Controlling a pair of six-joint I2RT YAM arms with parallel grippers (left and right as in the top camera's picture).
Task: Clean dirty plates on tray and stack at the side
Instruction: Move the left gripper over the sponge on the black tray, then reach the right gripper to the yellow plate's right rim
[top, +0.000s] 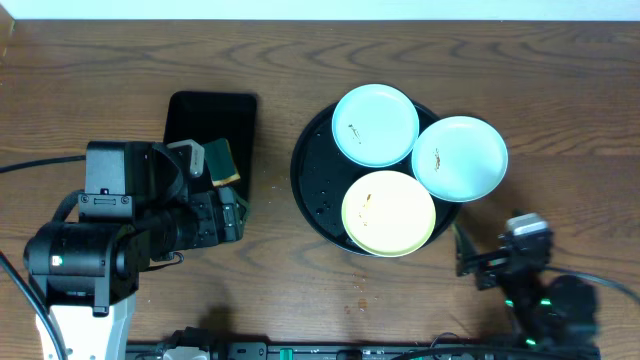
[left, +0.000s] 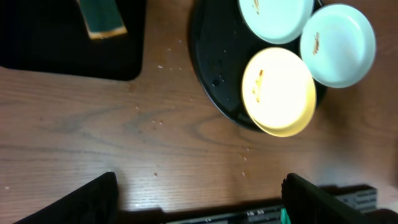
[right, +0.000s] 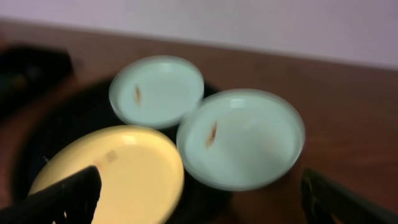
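- Black glossy round tray sits mid wood surface and holds all 3 plates. None stacked at the side yet, so the task looks barely begun.
- Yellow plate is on the tray's near edge. Far blue-white plate is at the back. Right blue-white plate pokes well past the right rim. Each has a small brown smear.
- My L end effector: fingers spread wide, nothing betw. them, hovering over bare wood short of the sponge.
- Sponge lies on the small rect. black tray, left of the round one. It's prob. parked there so my L side can grab it for wiping.
- My R end effector: also spread and empty, facing the plates from near-right. The overhanging plate seems the easiest rim to pinch.
- Brown crumbs lie on the surface near the tray's front.
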